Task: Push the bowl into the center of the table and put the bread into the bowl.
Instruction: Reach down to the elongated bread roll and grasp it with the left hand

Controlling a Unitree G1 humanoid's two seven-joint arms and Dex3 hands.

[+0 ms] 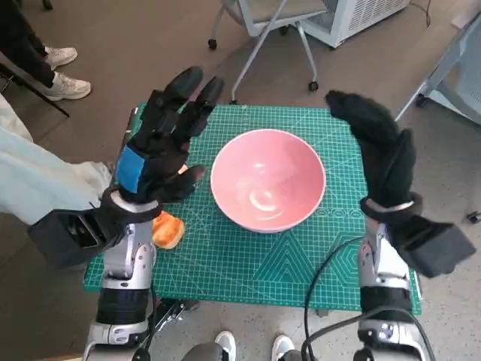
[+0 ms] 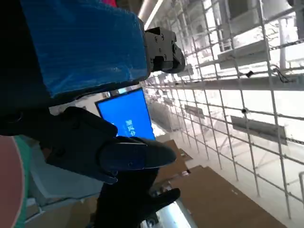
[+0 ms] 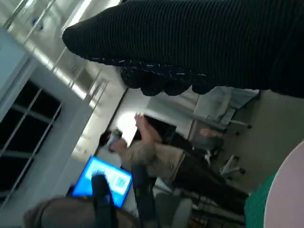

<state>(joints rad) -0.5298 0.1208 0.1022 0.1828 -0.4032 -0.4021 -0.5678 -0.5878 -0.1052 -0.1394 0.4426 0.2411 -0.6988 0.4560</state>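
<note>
Your bowl point(image 1: 267, 179) already sits mid-table; the bread point(image 1: 167, 229) lies left of the bowl, under your left hand point(image 1: 161, 147), which is empty, fingers spread. The right hand point(image 1: 379, 147), also empty, is farther off.

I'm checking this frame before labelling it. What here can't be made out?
- Bread: head view, largely hidden under the left hand and its wrist.
- Right hand: head view, glove hides how the fingers lie.
- Bowl: both wrist views cut it to an edge sliver.
- Person: right wrist view, blurred.
</note>
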